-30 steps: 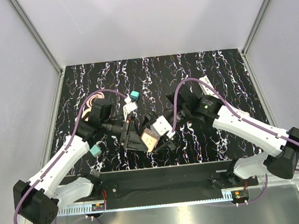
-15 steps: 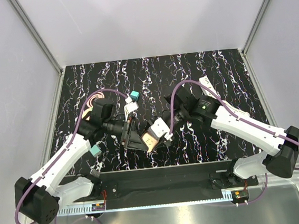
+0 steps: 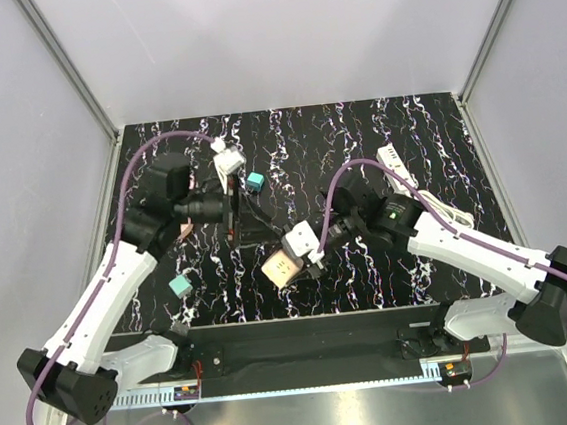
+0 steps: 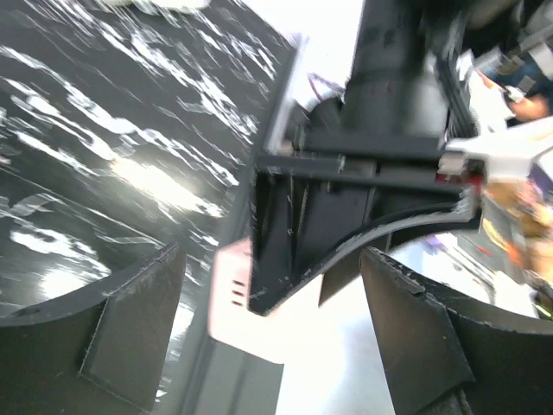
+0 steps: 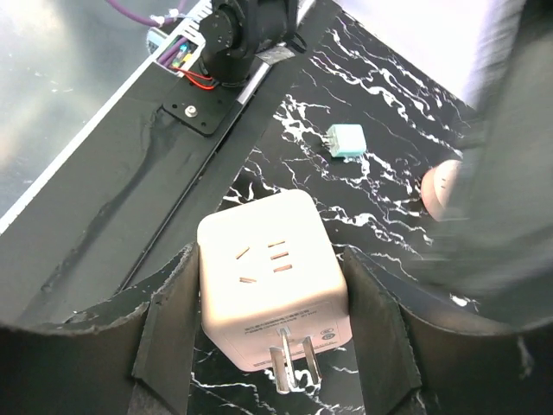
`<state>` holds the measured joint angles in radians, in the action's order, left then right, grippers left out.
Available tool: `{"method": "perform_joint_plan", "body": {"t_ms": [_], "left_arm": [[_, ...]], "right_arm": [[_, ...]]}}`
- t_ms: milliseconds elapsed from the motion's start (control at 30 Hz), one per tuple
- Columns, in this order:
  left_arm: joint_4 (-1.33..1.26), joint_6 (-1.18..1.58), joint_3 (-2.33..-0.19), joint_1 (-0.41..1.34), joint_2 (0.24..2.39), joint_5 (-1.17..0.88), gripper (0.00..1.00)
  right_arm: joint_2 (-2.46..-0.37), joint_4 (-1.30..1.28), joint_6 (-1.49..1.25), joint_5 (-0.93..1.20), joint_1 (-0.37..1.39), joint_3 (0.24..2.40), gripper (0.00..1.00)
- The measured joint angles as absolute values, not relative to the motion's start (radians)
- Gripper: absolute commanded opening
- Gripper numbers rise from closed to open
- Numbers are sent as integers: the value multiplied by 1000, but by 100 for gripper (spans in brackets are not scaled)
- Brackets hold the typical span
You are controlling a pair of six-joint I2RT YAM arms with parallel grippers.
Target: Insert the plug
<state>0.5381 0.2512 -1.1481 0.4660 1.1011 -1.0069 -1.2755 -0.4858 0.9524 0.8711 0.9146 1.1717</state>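
The plug (image 3: 255,181), a small teal-blue cube, lies on the black marbled table just beyond my left gripper (image 3: 249,221), apart from it. That gripper hangs above the table, jaws wide open and empty; in the left wrist view my left gripper (image 4: 268,346) shows nothing between its fingers (image 4: 130,328). My right gripper (image 3: 298,261) is shut on a tan-brown cube block (image 3: 281,268) near the table's middle front. In the right wrist view the cube (image 5: 268,259) sits between the pads of my right gripper (image 5: 272,328), sockets up, prongs toward the camera.
A white power strip (image 3: 390,154) lies at the right behind the right arm. A paler mint-green cube (image 3: 180,285) rests at the near left, also seen as the mint-green cube (image 5: 347,140) near the left arm's base. The table's front edge (image 3: 304,318) runs just below.
The right gripper has closed on the tan-brown cube. The left gripper has opened, let go of it and drawn back up and away from the table's front edge.
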Motion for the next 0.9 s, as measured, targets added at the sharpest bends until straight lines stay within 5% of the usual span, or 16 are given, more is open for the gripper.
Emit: {"method": "perform_joint_plan", "body": {"t_ms": [467, 900], "left_arm": [[553, 111, -1283, 339, 923, -541, 86], [578, 105, -1192, 294, 896, -815, 86]], "right_arm": [[-1298, -296, 442, 624, 915, 1225, 0], [-1284, -135, -54, 613, 790, 1232, 0]]}}
